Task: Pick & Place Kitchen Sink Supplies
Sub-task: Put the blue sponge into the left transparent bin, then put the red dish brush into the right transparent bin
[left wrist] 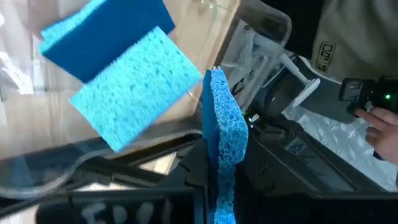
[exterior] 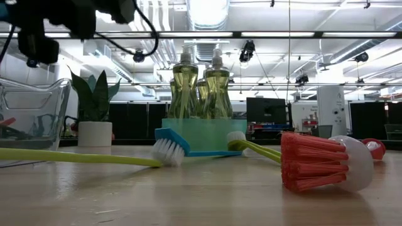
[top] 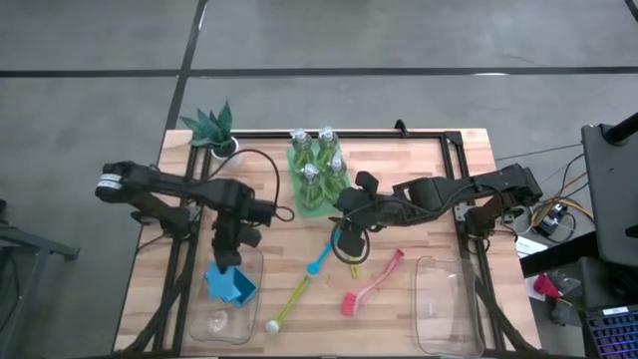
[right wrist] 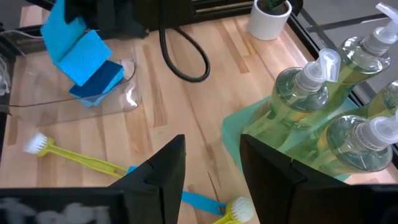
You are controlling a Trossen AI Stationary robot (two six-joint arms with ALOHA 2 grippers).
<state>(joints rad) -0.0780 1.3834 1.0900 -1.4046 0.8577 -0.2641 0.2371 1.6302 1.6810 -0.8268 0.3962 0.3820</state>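
On the tabletop (top: 419, 170), the clear bin (top: 231, 299) at lower left of the high view already holds blue sponges (top: 231, 284); the left end effector (top: 227, 261) hangs over it, clamped on one more sponge (left wrist: 222, 130) held on edge. A good release likely means opening well inside the walls. At centre, the right end effector (right wrist: 211, 168), fingers apart and empty, hovers beside the bottles (top: 317, 160) near the blue brush (top: 321, 259)

From overhead you look straight down on the whole desk (top: 419, 229). Your low camera sits at desk height, close to the red brush (exterior: 314, 162), facing the room. Each wrist camera peers past its own jaws; overhead and right wrist views share the bottles (top: 317, 165) and sponges (right wrist: 87, 59).
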